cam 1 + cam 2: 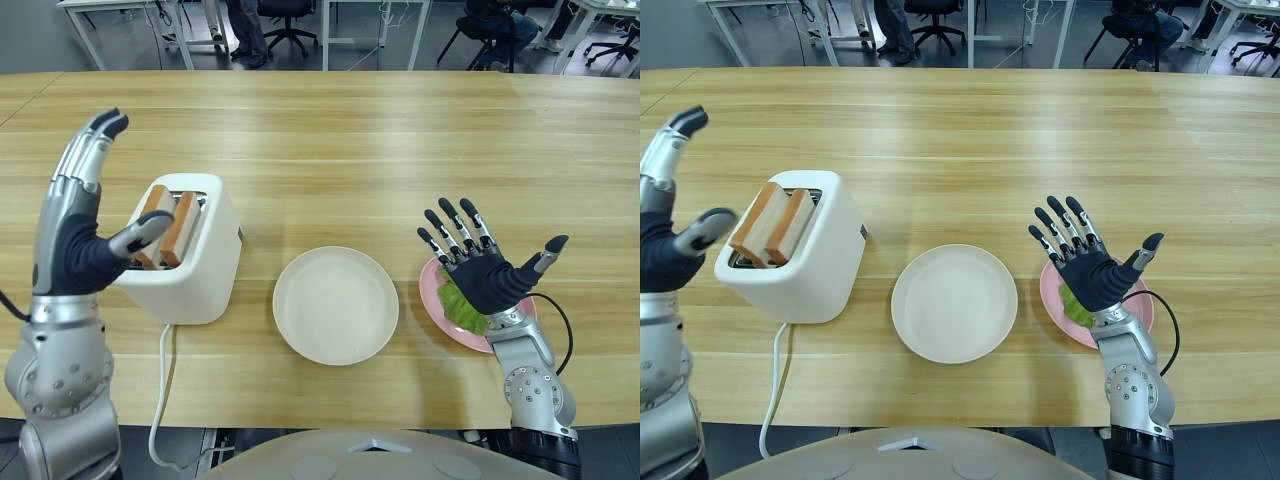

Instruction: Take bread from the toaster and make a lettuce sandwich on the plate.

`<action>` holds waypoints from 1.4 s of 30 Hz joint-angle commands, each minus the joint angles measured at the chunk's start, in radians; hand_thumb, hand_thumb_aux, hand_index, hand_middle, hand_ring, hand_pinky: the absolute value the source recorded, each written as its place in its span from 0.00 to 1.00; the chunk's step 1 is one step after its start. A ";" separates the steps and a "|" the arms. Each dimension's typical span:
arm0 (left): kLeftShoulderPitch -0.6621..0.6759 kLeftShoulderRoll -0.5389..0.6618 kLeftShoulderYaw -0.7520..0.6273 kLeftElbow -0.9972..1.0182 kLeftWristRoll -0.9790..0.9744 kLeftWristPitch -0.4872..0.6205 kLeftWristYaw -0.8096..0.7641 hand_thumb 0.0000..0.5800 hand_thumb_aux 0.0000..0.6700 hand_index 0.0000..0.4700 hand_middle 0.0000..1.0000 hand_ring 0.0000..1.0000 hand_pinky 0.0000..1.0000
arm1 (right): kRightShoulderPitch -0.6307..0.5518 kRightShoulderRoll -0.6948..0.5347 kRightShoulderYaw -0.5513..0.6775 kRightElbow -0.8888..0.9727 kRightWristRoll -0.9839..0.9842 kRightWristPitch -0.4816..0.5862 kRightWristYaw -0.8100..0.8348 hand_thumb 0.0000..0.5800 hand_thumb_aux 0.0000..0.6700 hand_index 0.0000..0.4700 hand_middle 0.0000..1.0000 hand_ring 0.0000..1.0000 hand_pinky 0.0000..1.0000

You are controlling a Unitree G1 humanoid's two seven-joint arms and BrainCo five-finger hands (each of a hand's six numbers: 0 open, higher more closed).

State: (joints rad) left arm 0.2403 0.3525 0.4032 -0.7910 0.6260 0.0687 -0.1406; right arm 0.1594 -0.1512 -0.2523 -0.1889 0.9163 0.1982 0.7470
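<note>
- The white plate [335,303] lies on the counter [350,140], and it has nothing on it.
- The toaster [200,270] stands just to the left of the white plate. Two slices of bread [183,225] stand upright in its slots, with their upper halves sticking out.
- The left robot hand [85,215] is to the left of the toaster, further from the white plate. It is open and holds nothing; the fingers point up and the thumb is close to the bread.
- A pink plate [430,290] with the lettuce [460,305] lies just to the right of the white plate.
- The right robot hand [480,265] hangs above the pink plate, open with spread fingers, and it grips nothing.
- I think the bread is light, dry and rather stiff, but it can crumble. A gentle pinch on the two flat faces of the part above the slot seems best.
- The lettuce is probably soft, thin and easy to tear, so a light grip at its edge is safer.
</note>
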 commanded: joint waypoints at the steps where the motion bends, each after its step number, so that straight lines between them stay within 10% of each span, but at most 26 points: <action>1: 0.021 0.035 -0.054 0.172 0.263 0.089 0.015 0.00 0.00 0.00 0.00 0.00 0.00 | 0.011 0.008 -0.011 -0.005 -0.014 -0.006 -0.020 0.00 0.00 0.00 0.00 0.00 0.00; 16: 0.019 0.084 -0.115 0.417 0.511 0.317 -0.002 0.00 0.00 0.00 0.00 0.00 0.00 | 0.043 0.021 -0.006 -0.048 -0.016 -0.009 -0.029 0.00 0.00 0.00 0.00 0.00 0.00; 36: -0.004 0.077 -0.219 0.440 0.462 0.318 0.061 0.05 0.03 0.03 0.00 0.00 0.00 | 0.051 0.021 0.000 -0.067 -0.015 -0.006 -0.038 0.00 0.00 0.00 0.00 0.00 0.00; 38: -0.022 0.076 -0.221 0.429 0.447 0.305 0.089 0.79 0.54 0.53 0.00 0.00 0.00 | 0.050 0.019 0.000 -0.065 -0.015 -0.005 -0.037 0.00 0.00 0.00 0.00 0.00 0.00; 39: -0.032 0.074 -0.219 0.426 0.439 0.297 0.107 0.79 0.54 0.53 0.00 0.00 0.00 | 0.050 0.019 -0.001 -0.065 -0.015 -0.004 -0.036 0.00 0.00 0.00 0.00 0.00 0.00; 40: -0.041 0.075 -0.219 0.424 0.432 0.288 0.122 0.98 0.85 0.83 0.00 0.00 0.00 | 0.050 0.019 0.001 -0.068 -0.015 -0.004 -0.039 0.00 0.00 0.00 0.00 0.00 0.00; 42: -0.052 0.075 -0.222 0.423 0.416 0.275 0.138 1.00 1.00 0.98 0.00 0.00 0.00 | 0.050 0.019 0.001 -0.068 -0.015 -0.004 -0.039 0.00 0.00 0.00 0.00 0.00 0.00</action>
State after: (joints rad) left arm 0.1959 0.4334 0.1928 -0.3688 1.0614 0.3537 -0.0184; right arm 0.2027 -0.1311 -0.2484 -0.2457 0.9020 0.1903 0.7116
